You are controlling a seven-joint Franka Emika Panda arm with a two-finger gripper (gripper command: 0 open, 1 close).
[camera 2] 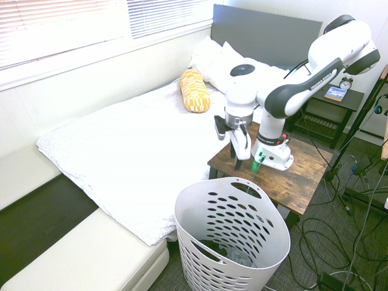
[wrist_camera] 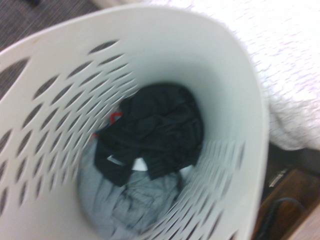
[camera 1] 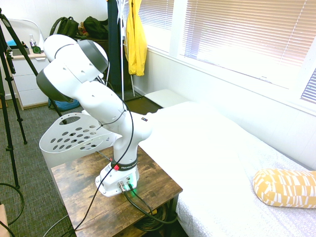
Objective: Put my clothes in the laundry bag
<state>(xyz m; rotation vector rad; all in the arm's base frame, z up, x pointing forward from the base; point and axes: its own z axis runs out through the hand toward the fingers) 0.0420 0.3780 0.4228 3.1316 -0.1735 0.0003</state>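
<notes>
Your fingers (camera 2: 237,164) hold nothing visible; you can't tell whether they're apart or together. Your wrist view shows the black garment (wrist_camera: 162,125) atop grey clothing (wrist_camera: 142,200) inside the hamper (camera 2: 276,242); the first exterior view doesn't show these contents.

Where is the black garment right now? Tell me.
The black garment lies inside the white hamper, in the wrist view, partly over gray fabric.
</notes>
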